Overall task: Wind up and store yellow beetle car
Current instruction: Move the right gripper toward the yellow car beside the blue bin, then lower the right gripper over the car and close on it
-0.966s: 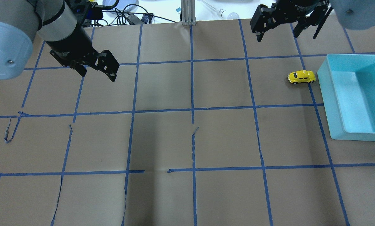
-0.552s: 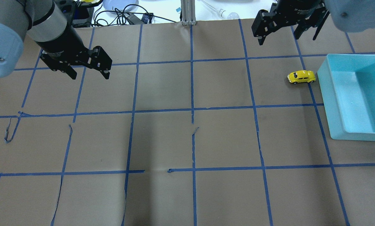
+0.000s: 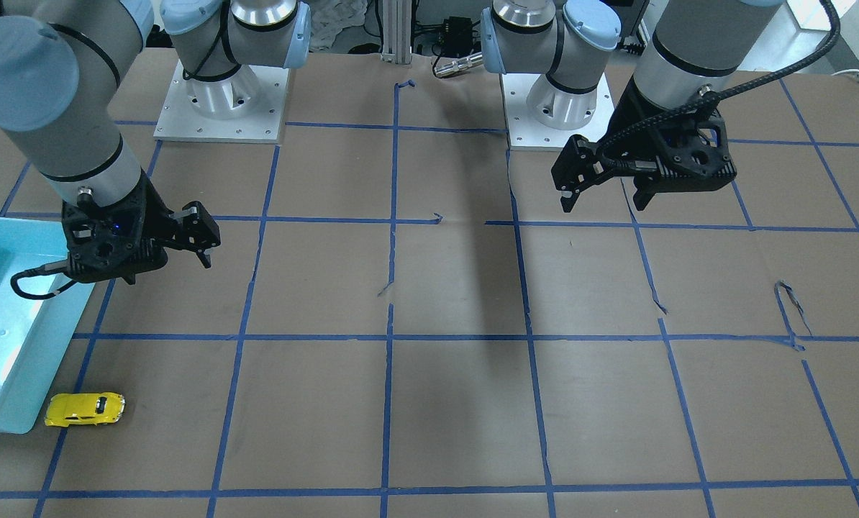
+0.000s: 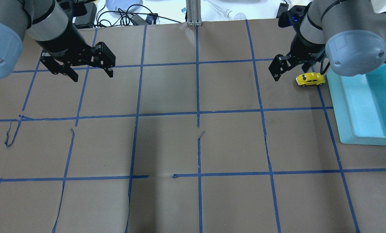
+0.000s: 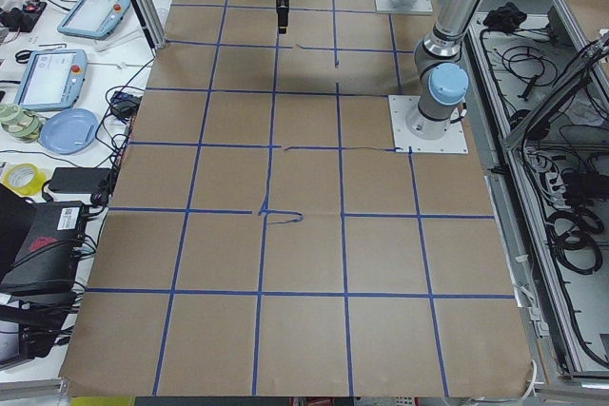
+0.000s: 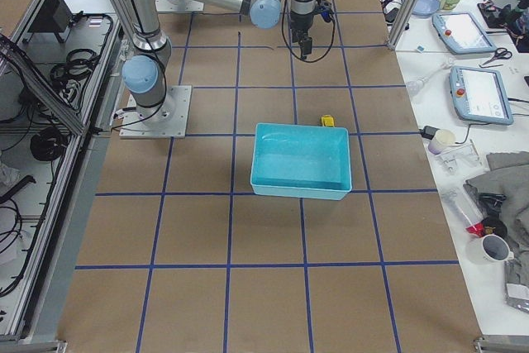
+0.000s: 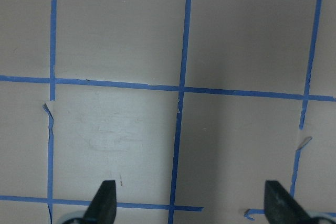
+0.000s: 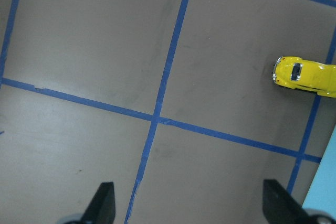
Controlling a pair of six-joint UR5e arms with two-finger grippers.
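Covering the table [image 4: 167, 97], brown paper [image 4: 231, 145] carried a blue tape grid [image 4: 198, 81], torn in places; benches [image 6: 446, 113] with tablets [image 5: 48, 78] and cables [image 5: 571, 225] flanked it; the tiny glossy yellow beetle car [image 4: 310, 79], dark-windowed, stood on its wheels just beside the turquoise plastic bin [image 4: 340, 110]; right fingers [image 4: 275, 68] hung spread near it; left fingers [image 4: 109, 68] spread, well apart.

Overhead and front-facing cameras look steeply down from opposite sides of the counter [image 4: 167, 97]; both show the teal bin [image 4: 339, 108].
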